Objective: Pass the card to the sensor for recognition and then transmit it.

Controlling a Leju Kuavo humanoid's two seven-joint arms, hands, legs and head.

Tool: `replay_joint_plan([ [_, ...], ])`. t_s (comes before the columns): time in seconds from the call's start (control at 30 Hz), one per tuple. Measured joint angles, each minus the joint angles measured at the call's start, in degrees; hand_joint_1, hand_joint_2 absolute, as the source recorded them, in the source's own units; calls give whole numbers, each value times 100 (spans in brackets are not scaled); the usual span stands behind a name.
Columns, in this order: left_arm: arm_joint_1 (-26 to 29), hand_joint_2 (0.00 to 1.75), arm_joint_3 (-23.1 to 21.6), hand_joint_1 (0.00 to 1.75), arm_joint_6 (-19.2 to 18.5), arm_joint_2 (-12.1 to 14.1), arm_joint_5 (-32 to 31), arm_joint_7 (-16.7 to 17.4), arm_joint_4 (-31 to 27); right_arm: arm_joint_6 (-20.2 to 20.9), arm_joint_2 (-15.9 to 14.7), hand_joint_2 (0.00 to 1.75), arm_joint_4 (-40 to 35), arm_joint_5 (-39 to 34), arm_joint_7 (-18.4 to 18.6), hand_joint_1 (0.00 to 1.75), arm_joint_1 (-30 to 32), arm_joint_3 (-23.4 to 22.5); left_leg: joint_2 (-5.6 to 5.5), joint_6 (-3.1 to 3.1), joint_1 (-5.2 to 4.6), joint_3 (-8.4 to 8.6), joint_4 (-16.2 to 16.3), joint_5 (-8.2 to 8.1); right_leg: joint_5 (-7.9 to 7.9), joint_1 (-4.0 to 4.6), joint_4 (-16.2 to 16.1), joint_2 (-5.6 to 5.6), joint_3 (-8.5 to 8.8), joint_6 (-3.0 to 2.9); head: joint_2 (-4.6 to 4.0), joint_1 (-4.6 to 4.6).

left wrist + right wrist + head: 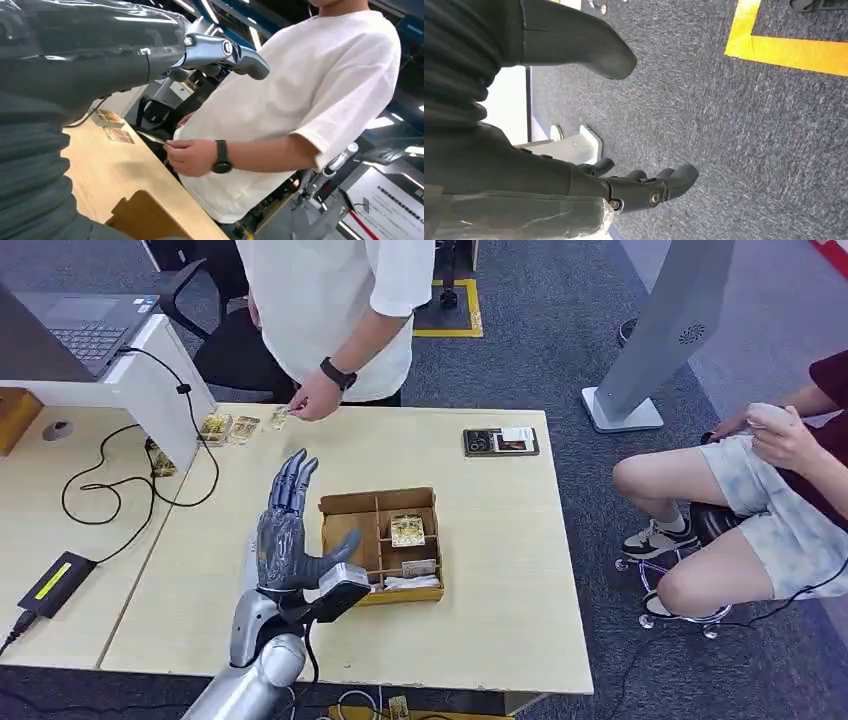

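A light wooden table (480, 620) fills the middle of the scene. On it, near the middle, sits a compartmented brown cardboard tray (381, 543), with a patterned card (407, 529) in 1 of its right compartments. The robot's dark left hand (285, 530) hovers over the table just left of the tray. At the table's far left edge lie 2 small patterned cards (229, 427), and just right of them a person's hand (317, 400) holds a third card (281, 417). A dark flat sensor device (500, 441) lies at the far right. Left of the table, a black power adapter (54, 582) rests on a second table (40, 500).

Bare tabletop (480, 490) lies between box (381, 543) and person's hand (316, 400).
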Motion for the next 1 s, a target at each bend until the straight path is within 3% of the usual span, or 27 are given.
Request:
replay_joint_plan([
  [0.47, 292, 175, 155, 0, 0, 26, 175, -188, -422, -22, 0, 175, 2, -96, -15, 0, 8, 15, 0, -1, 0, 0, 0, -4, -4, 0, 0, -1, 0, 2, 0, 2],
  [0.63, 546, 175, 370, 0, 0, 17, 332, -567, -704, -48, 0, 175, 2, -197, -37, 0, 65, 15, -1, -3, 0, 0, 0, -7, -9, 0, 0, 0, 0, 7, 0, 2],
  [0.8, 1023, 175, 863, 0, 2, -105, 275, -1163, -1152, -96, 0, 175, 7, -267, -72, 0, 186, 15, -2, -5, 0, 0, 0, -14, -19, 0, 0, -2, 0, 8, 0, 4],
  [1.0, 1303, 175, 1161, 0, 2, -197, 284, -1303, -1426, -103, 0, 175, 28, -280, -81, 0, 257, 13, -1, -6, 0, 1, 0, -18, -23, 0, 0, -2, 1, 3, 0, 2],
])
